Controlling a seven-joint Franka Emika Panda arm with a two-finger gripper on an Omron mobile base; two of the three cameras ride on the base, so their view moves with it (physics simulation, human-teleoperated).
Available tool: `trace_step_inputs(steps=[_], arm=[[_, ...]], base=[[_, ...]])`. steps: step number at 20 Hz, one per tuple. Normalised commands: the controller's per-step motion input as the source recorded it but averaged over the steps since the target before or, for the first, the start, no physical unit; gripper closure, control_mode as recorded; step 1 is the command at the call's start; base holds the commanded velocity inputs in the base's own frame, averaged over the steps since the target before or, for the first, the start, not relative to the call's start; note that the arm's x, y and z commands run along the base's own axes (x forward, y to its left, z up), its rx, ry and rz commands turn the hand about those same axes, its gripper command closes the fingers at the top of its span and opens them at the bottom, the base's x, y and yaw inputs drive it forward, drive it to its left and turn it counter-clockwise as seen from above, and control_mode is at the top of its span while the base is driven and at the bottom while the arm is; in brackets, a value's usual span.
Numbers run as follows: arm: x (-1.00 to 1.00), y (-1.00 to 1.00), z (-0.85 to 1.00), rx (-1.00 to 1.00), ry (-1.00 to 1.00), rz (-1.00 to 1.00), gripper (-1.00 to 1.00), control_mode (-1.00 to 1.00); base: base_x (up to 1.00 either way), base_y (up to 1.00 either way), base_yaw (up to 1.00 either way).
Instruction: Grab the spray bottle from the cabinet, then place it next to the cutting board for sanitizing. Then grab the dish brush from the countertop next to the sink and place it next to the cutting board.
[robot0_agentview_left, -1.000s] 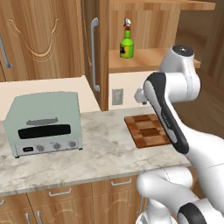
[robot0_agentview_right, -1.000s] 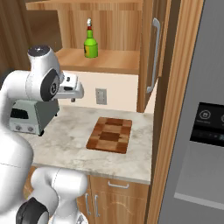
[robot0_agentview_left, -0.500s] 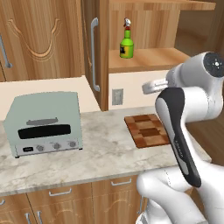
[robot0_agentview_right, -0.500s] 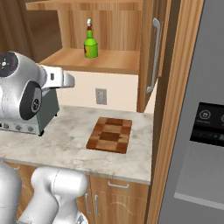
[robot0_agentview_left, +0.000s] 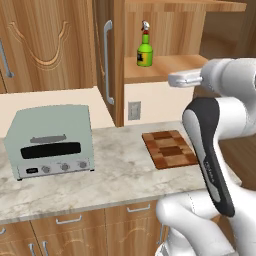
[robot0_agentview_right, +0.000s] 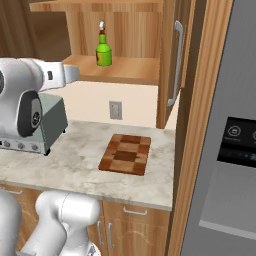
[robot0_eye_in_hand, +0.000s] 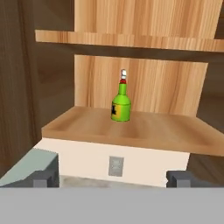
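Observation:
The spray bottle (robot0_agentview_left: 145, 50) (robot0_agentview_right: 103, 50) (robot0_eye_in_hand: 121, 103), green with a yellow label, stands upright on the lower shelf of the open cabinet (robot0_agentview_left: 167, 65) (robot0_agentview_right: 125, 72) (robot0_eye_in_hand: 144, 129). My gripper (robot0_eye_in_hand: 111, 180) is open, and its two dark fingertips (robot0_eye_in_hand: 43, 178) stand wide apart with nothing between them. It faces the bottle from well in front of the shelf edge. The white hand (robot0_agentview_left: 184, 79) (robot0_agentview_right: 64, 75) hovers at shelf height. The checkered cutting board (robot0_agentview_left: 170, 148) (robot0_agentview_right: 126, 154) lies flat on the countertop (robot0_agentview_left: 115, 175) below. The dish brush and the sink are out of view.
A pale green toaster oven (robot0_agentview_left: 50, 140) (robot0_agentview_right: 50, 122) sits on the counter left of the board. The cabinet door (robot0_agentview_left: 107, 60) (robot0_agentview_right: 175, 65) with its silver bar handle stands swung open. A grey refrigerator (robot0_agentview_right: 235, 150) bounds the right side. A wall outlet (robot0_agentview_left: 133, 110) sits under the shelf.
The arm has swung up and back from the wall. The hand has risen from well above the counter to shelf height and now points at the bottle.

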Motion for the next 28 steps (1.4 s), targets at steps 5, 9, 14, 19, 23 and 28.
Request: trace_step_inputs(steps=[5,9,14,19,23,28], arm=[[0.29,-0.02,0.27,0.03,-0.15,0.0,-1.0,-1.0],[0.42,-0.09,0.12,0.0,-0.06,0.0,-1.0,-1.0],[0.62,-0.04,0.03,0.0,0.0,0.0,-1.0,-1.0],[0.72,0.0,0.0,0.0,0.0,0.0,-1.0,-1.0],[0.65,0.0,0.0,0.0,0.0,0.0,-1.0,-1.0],[0.72,0.0,0.0,0.0,0.01,0.0,-1.0,-1.0]], base=[[0.0,0.0,0.0],[0.0,0.0,0.0],[0.0,0.0,0.0],[0.0,0.0,0.0],[0.0,0.0,0.0],[0.0,0.0,0.0]])
